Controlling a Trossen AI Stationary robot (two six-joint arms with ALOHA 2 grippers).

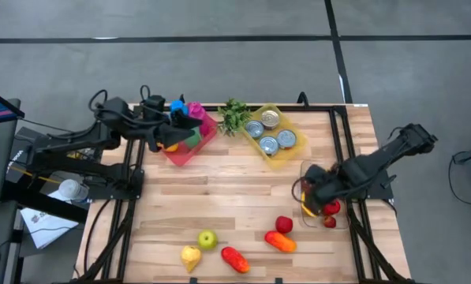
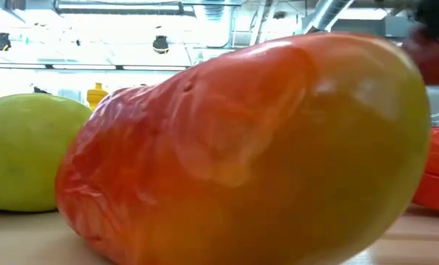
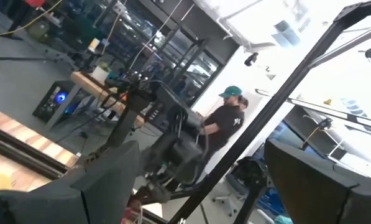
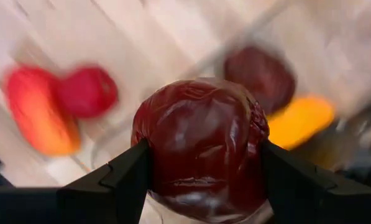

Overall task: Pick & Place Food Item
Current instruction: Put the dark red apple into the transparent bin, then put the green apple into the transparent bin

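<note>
Right wrist view: we see a dark red fruit [image 4: 201, 148] clamped between the right gripper [image 4: 201, 171] and its two dark fingers [image 4: 120, 177], one pressed to each side. From above, that gripper [image 1: 320, 197] hangs over the clear container [image 1: 304, 169] at the right edge of the wooden table [image 1: 219, 185], near a red fruit [image 1: 283, 224] and an orange-red one [image 1: 280, 241]. We find the left gripper [image 1: 170, 130] over the pink bin [image 1: 189, 150], its fingers wide open, while a person [image 3: 225, 121] stands in the workshop beyond.
</note>
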